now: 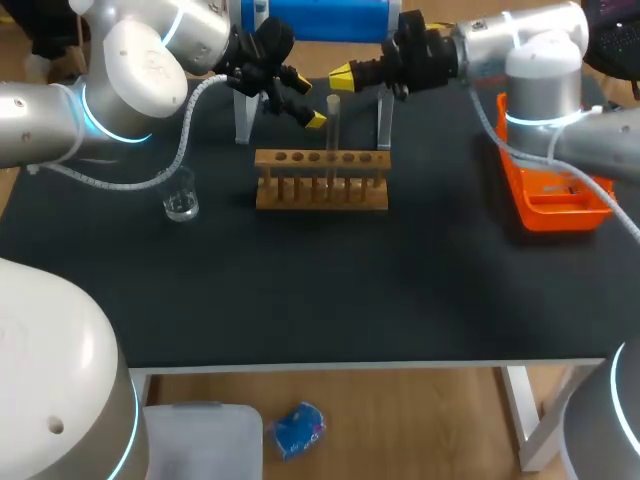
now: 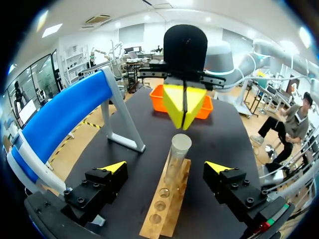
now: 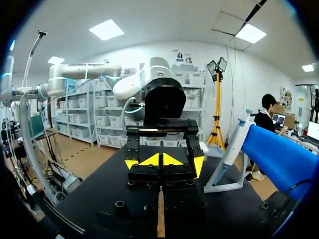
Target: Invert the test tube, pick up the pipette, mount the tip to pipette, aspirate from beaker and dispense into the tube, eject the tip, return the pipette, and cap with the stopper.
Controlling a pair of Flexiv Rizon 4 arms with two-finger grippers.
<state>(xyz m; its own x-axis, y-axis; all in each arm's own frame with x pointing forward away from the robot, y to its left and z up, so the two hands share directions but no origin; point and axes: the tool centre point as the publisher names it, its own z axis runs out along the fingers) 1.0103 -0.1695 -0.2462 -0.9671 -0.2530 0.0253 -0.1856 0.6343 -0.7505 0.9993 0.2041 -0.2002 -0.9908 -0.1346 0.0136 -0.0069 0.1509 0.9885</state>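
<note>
A clear test tube [image 1: 333,125] stands upright in the wooden rack [image 1: 320,190] at the table's middle. My left gripper [image 1: 303,98] is open beside it, and the tube [image 2: 177,157] rises just beyond the yellow fingertips [image 2: 113,167] without touching them. My right gripper [image 1: 343,72] is shut on nothing. Its joined yellow tips [image 2: 184,105] hang just above and beyond the tube's mouth. In the right wrist view my right gripper [image 3: 159,160] hides the tube. A glass beaker [image 1: 181,197] stands left of the rack.
A blue cylinder on white legs [image 1: 320,18] spans the table's back edge behind the rack, to the left gripper's side [image 2: 65,117]. An orange tray [image 1: 555,200] lies at the right under my right arm. The rack's [image 2: 167,209] other holes hold nothing.
</note>
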